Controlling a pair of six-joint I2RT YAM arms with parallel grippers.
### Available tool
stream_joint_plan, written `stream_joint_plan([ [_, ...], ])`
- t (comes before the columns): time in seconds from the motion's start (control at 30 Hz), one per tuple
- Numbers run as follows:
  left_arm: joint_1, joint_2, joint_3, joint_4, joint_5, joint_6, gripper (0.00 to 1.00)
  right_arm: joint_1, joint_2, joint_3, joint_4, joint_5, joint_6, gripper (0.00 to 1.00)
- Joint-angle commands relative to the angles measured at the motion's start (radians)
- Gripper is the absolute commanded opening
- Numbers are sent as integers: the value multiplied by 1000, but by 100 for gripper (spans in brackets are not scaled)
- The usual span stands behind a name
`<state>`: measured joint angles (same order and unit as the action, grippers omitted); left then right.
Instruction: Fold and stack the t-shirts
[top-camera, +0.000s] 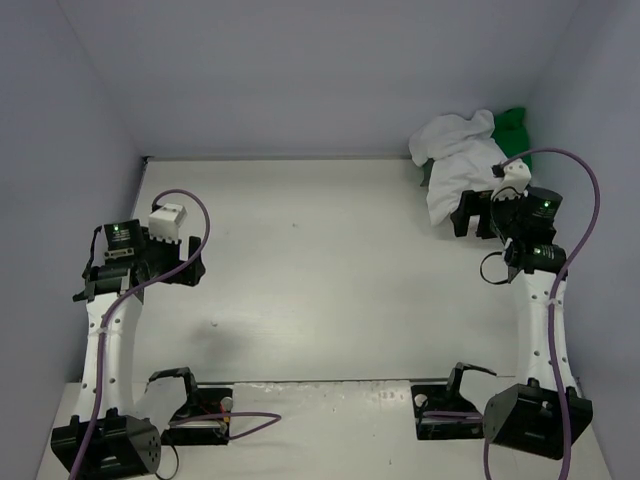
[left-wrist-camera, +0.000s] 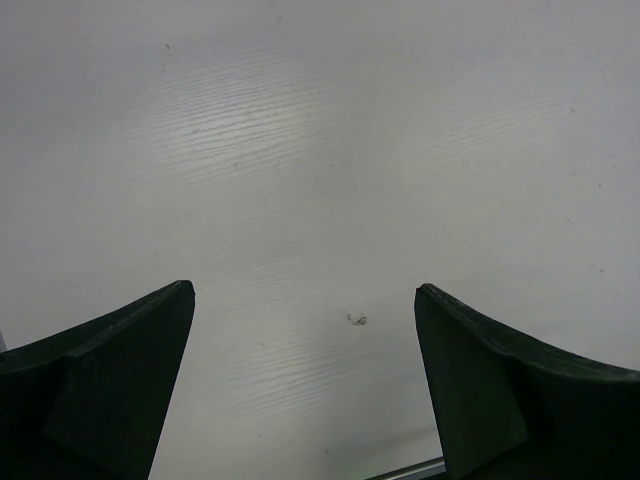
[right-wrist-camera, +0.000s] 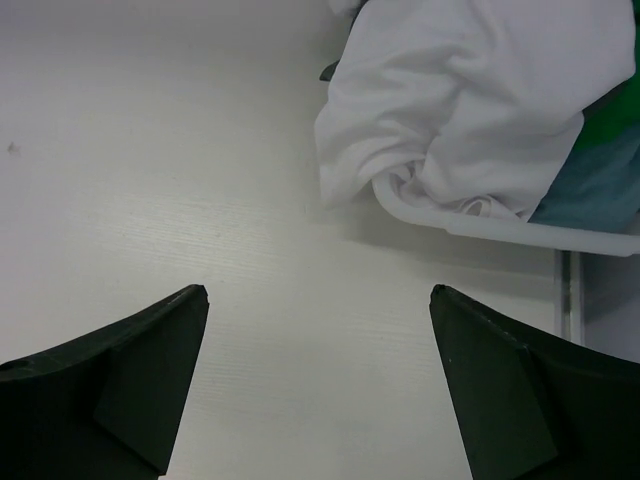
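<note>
T-shirts (top-camera: 462, 152) heaped, none folded: which step is this? (Desk)

The very first one, by the look of it: picking a shirt out. The heap sits in a basket (right-wrist-camera: 480, 226) just ahead of the right gripper (right-wrist-camera: 320, 300) and a little to its right. (Photographer)

Which shirt is nearest the jaws? (Desk)

The white shirt (right-wrist-camera: 480, 90). It spills over the basket rim onto the table (right-wrist-camera: 150, 200), just ahead of the fingertips. The green shirt (right-wrist-camera: 618, 105) and blue shirt (right-wrist-camera: 600, 180) lie beyond it, further right and partly buried. (Photographer)

Is anything held? (Desk)

Nothing. The right gripper's jaws are spread wide over bare table. The left gripper (left-wrist-camera: 300, 295) also gapes wide with only tabletop beneath it, and the heap is well away on its far right. (Photographer)

What does the next move call for? (Desk)

Probably the right gripper goes forward and slightly right, pinches the white fold hanging over the rim, and drags that one shirt clear of the others into open space. The cloth is loose and may snag a second shirt. (Photographer)
</note>
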<state>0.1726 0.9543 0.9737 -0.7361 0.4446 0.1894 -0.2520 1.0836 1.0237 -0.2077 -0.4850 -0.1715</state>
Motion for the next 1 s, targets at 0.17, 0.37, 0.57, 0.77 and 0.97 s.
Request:
stream_joint_plan([
  [0.17,19,-6,11,30,17,-1,86,8,70,130,73,48,-51,89],
  [0.37,19,-6,11,32,20,-1,86,8,356,335,39,97,-100,86],
  [0.57,19,-26,10,32,22,-1,86,14,590,591,-4,121,-115,84],
  [0.77,19,-23,8,32,31,-1,86,34,719,736,-24,164,-115,84],
  [0.97,18,-19,13,29,36,1,86,48,789,786,-25,195,-109,83],
])
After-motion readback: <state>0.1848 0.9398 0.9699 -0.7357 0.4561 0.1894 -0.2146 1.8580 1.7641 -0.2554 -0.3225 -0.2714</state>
